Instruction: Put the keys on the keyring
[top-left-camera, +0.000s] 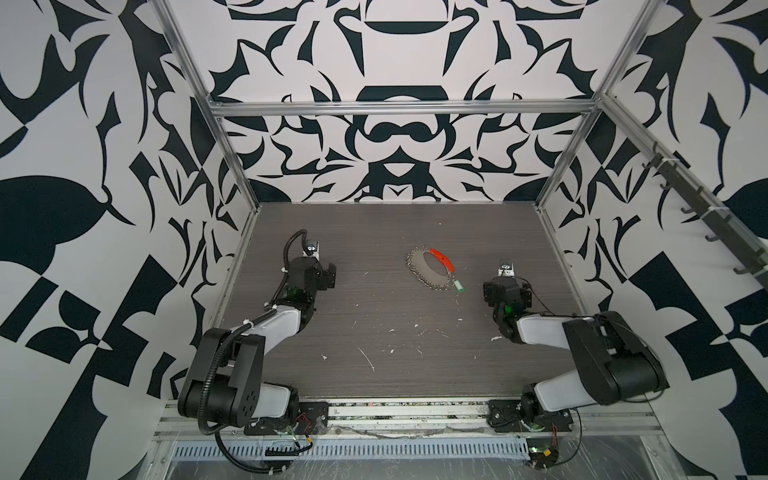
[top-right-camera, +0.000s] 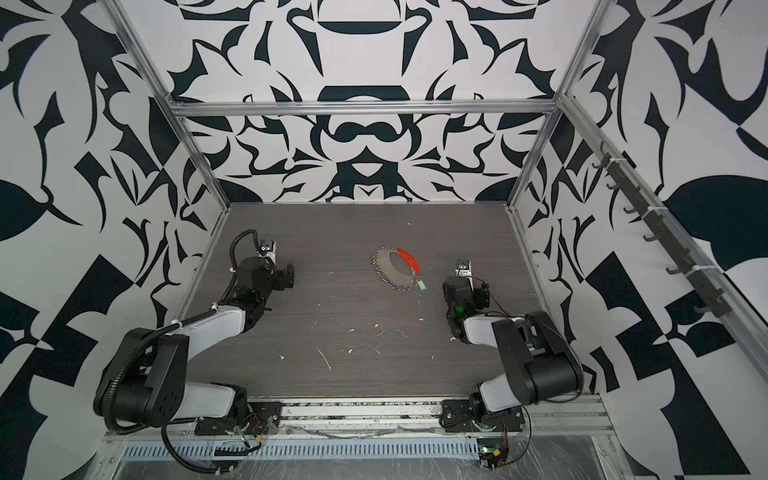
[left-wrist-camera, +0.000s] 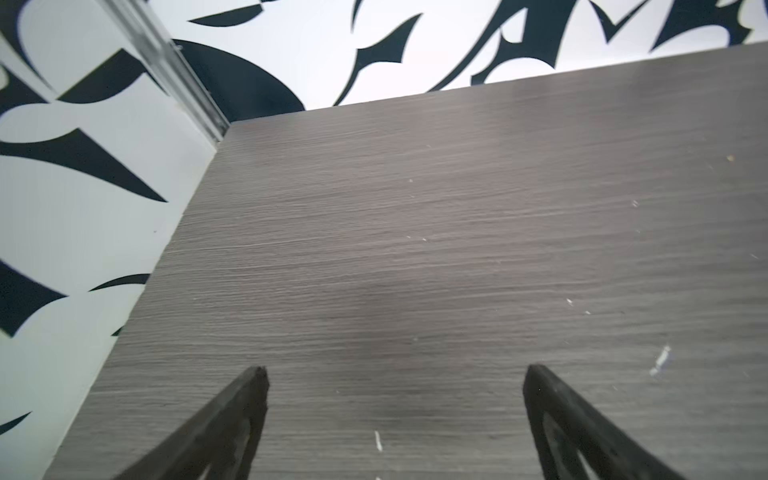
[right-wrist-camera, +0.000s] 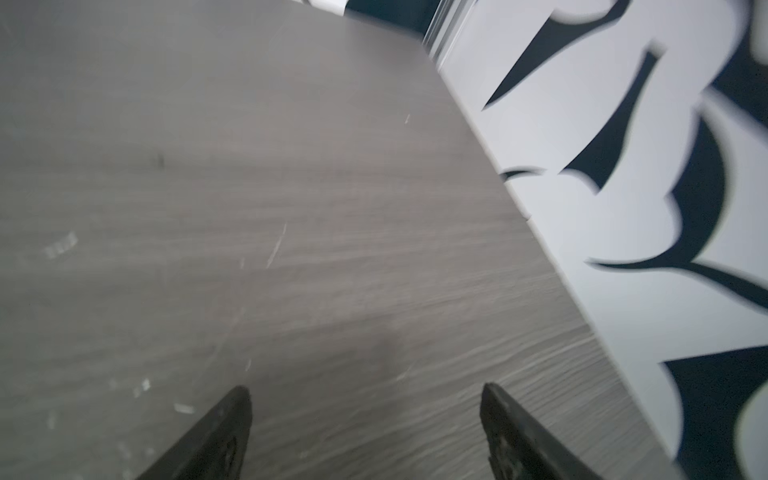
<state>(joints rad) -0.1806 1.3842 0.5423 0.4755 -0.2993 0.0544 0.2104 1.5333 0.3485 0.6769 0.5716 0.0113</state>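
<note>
Both arms sit back at their own sides of the bench (top-left-camera: 374, 332), and neither one is holding anything. The left gripper (left-wrist-camera: 395, 374) has its two fingers spread wide apart over bare wood. The right gripper (right-wrist-camera: 365, 392) is wide apart too, with nothing between its fingers (its picture is a bit smeary, but the gap is plain).

The keyring (top-left-camera: 420, 277) lies flat near the middle of the bench, closer to the right arm. It is a big loop full of little silver rings, with a red curved piece (top-left-camera: 441, 258) along its far side. The green key tag (top-left-camera: 459, 286) lies at the near right end of the loop, just beside it and maybe touching. I cannot tell if its tiny ring is hooked onto the loop or only resting next to it.

What could go wrong? If the tag is only lying there, it will fall away as soon as the loop is lifted. The tag is small and light, so a gripper coming down a bit off could flick it across the bench. The loop looks floppy and could slide or fold when pushed, and then the opening would be hard to find.

There is no box, bowl or tray here. The only holder is the loop itself, packed with small silver rings.
</note>
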